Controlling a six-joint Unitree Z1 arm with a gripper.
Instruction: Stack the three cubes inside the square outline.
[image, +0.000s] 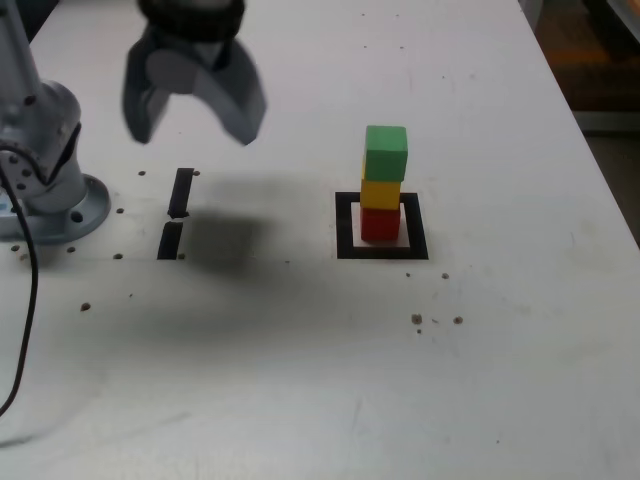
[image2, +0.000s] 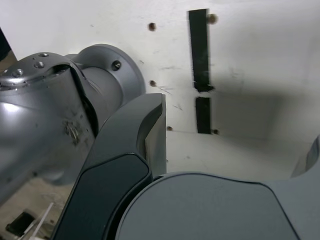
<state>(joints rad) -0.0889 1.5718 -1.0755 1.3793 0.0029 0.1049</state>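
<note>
Standing inside the square outline (image: 347, 225) is a finished-looking tower: the red cube (image: 379, 224) at the bottom, the yellow cube (image: 380, 193) on it, the green cube (image: 386, 152) on top, sitting slightly toward the exterior view's right of the two below. The stack appears placed there because the outline marks the goal, so I judge the task essentially done. The end effector (image: 193, 98) hangs high over the surface (image: 520, 380), well apart from the cubes toward the exterior view's left, its jaws spread wide and holding nothing; that released, raised pose suits a hand clear of the tower so as not to knock it. Below it lie two short black strips (image: 176, 214) and its soft shadow, with the arm's base (image: 60, 190) beside them. The end effector's top is cut off by the frame edge. The wrist view shows only the strips, the base and the end effector's own body; the cubes are out of that picture, and the red cube's rear faces are hidden.
</note>
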